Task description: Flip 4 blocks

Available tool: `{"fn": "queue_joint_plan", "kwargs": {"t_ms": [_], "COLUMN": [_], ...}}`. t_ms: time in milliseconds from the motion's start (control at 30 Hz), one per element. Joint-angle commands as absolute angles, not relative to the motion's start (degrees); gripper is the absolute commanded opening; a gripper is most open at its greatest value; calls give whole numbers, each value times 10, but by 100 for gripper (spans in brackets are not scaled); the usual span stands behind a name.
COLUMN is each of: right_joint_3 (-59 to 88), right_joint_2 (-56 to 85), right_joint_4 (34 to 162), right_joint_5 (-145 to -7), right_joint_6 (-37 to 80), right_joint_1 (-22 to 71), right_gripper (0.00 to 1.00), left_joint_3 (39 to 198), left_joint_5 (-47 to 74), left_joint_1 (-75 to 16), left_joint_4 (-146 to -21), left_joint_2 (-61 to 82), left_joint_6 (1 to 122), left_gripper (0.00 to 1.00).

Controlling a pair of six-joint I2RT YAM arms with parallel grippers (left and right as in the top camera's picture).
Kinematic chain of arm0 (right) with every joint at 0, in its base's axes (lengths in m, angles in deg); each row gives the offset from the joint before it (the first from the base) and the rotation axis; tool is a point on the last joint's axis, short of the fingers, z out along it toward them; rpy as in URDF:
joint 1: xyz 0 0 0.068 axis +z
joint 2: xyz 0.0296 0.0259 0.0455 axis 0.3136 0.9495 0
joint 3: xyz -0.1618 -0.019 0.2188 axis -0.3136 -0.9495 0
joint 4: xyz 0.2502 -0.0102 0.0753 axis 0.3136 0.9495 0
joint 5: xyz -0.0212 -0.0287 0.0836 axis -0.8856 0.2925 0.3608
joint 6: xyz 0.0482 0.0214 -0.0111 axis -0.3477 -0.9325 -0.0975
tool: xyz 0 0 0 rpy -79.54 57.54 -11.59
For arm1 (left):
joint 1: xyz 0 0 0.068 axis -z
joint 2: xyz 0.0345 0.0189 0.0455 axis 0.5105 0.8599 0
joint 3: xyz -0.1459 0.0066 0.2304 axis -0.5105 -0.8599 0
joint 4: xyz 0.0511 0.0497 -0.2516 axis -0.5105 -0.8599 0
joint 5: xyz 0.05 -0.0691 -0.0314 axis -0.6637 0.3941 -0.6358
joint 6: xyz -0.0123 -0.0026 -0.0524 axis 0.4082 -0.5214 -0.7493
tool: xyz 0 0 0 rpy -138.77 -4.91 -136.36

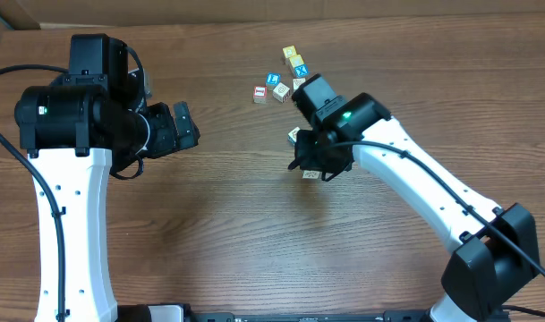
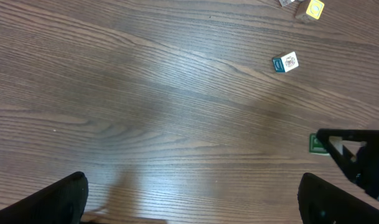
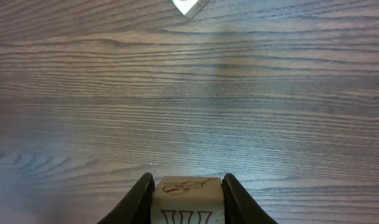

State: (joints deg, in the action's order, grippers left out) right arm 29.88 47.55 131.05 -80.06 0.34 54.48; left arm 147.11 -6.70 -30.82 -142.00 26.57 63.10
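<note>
STEP: flip under way | right gripper (image 3: 188, 182) pinches cream block (image 3: 188, 202) over the table (image 1: 254, 250) middle | left gripper (image 1: 184, 125) spread, near left edge | other blocks (image 1: 281, 85) by far edge | NEXT: likely turn it over and let it drop.

White X on blue cube (image 1: 300, 71)

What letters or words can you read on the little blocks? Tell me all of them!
"X": white letter on the blue cube in the pile.
The blue block: a white letter, too small to read.
The held block in the right pincer: red marks, cut off by the picture's edge, not readable.
All other blocks: too small or blurred to read.
</note>
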Motion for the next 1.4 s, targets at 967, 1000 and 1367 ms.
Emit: {"fn": "queue_joint_plan", "kwargs": {"t_ms": [967,1000,1367], "right_joint_3": [161,160,132], "right_joint_2": [473,473,495], "right_joint_4": [1061,1049,984], "right_joint_5": [-1071,-1081,-1017], "right_joint_6": [-38,-37,103], "right_joint_1": [557,555,518], "right_gripper": [82,83,83], "left_joint_3": [1471,1471,1471], "left_joint_5": [-73,-72,-72], "left_joint_1": [-311,-311,-311], "left_joint_4": [-1417,-1417,-1417], "left_joint_2": [266,266,266], "left_joint_6": [623,623,623], "left_gripper": [100,100,100]}}
